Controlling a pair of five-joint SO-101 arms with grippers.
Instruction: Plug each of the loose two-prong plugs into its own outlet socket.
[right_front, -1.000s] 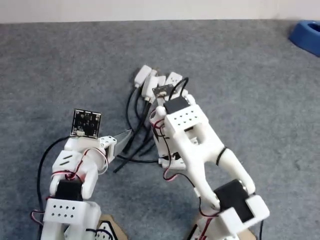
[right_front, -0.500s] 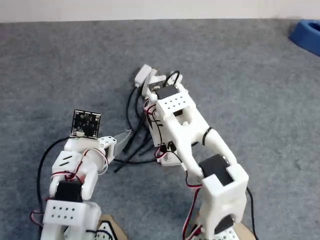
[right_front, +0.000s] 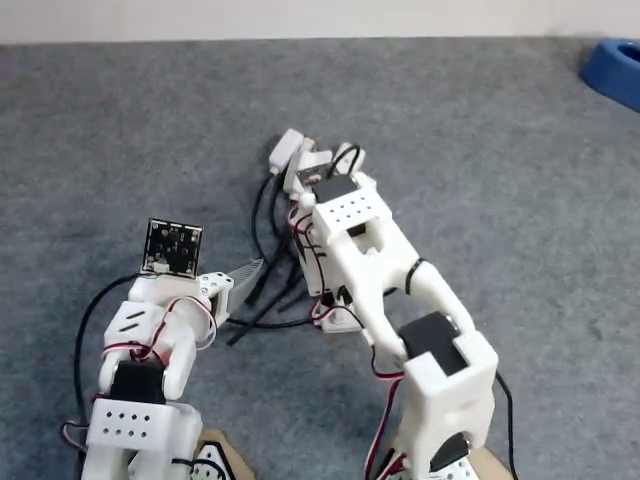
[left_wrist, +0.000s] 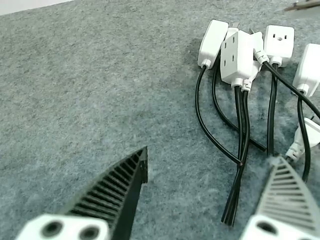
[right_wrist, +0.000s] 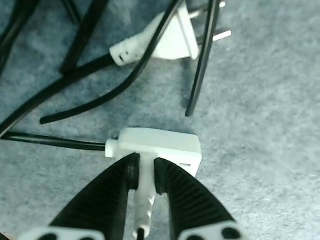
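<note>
gripping: right pincer (right_wrist: 145, 165) clamped on a white plug (right_wrist: 142, 210), nose against an outlet socket (right_wrist: 160, 146) on the grey desk (right_wrist: 260, 125).
beyond it: loose two-prong plug (right_wrist: 170, 40) lying among black cords (right_wrist: 83, 35).
left pincer (left_wrist: 209, 159): spread wide, empty, short of the outlet cluster (left_wrist: 237, 55).
far corner: blue tub (right_front: 612, 70), well apart from the cords.

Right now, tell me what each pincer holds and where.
Right pincer: a white plug, gripped by its body. Left pincer: open, nothing held.
</note>
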